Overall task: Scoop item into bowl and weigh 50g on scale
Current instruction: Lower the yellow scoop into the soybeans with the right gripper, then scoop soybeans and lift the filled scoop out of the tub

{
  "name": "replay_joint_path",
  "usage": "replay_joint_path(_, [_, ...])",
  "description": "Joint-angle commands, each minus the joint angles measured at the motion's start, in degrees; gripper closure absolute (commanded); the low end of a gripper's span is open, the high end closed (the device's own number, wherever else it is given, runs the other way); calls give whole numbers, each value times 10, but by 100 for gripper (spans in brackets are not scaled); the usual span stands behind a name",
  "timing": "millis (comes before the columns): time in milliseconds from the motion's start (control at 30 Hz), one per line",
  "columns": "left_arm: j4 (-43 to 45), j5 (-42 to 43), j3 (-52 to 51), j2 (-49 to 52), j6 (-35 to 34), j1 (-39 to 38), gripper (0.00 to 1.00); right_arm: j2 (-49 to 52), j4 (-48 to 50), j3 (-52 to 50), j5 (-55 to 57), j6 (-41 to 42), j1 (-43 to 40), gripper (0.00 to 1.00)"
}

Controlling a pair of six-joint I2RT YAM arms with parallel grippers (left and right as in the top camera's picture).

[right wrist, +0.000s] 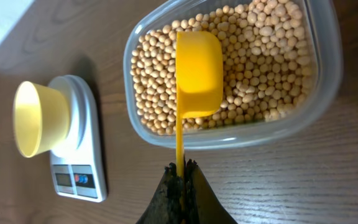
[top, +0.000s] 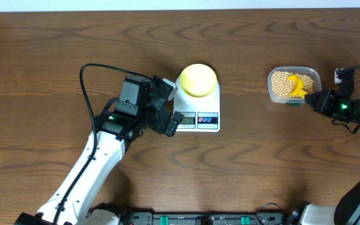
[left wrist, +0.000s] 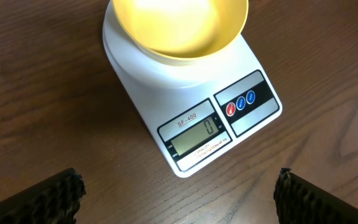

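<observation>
Dark ribbed fingertips (left wrist: 39, 198) of the left hand (left wrist: 179, 200) frame the bottom corners of the left wrist view, spread wide apart and gripping nothing. Between and beyond them sits the scale (left wrist: 160, 87), white, with a display (left wrist: 197, 134) reading zero and red and blue buttons beside it. On its round platform stands the bowl (left wrist: 179, 25), pale yellow, its inside bare.

From the right wrist, the right hand (right wrist: 180, 186) is clenched on the thin handle of a bright yellow scoop (right wrist: 197, 74). The scoop's cup reaches over the rim of a clear plastic tub (right wrist: 329, 93) and lies above the beans (right wrist: 260, 56) that fill it. Whether the cup touches them cannot be told.

From overhead, the scale (top: 195, 119) and bowl (top: 197, 80) lie near the middle of the wooden worktop (top: 42, 50), somewhat toward its far edge. The left hand (top: 169, 106) hovers at the scale's left side, by the display end, and a black cable (top: 83, 81) loops off the arm. The tub (top: 270, 84) stands well apart from the scale, toward the right edge, holding the beans (top: 281, 81) and the scoop (top: 297, 84). The right hand (top: 314, 99) is at the tub's corner nearest the right edge.
</observation>
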Motion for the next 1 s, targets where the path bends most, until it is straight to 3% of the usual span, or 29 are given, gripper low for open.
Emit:
replay_joint_path(0, [0, 5, -3, 4, 3, 2, 0, 8, -4, -7, -51, 12, -18, 99])
replay_joint_path(433, [0, 5, -3, 4, 3, 2, 0, 8, -3, -16, -78, 26, -29, 99])
replay_joint_path(967, [0, 5, -3, 4, 3, 2, 0, 8, 16, -21, -78, 101, -32, 99])
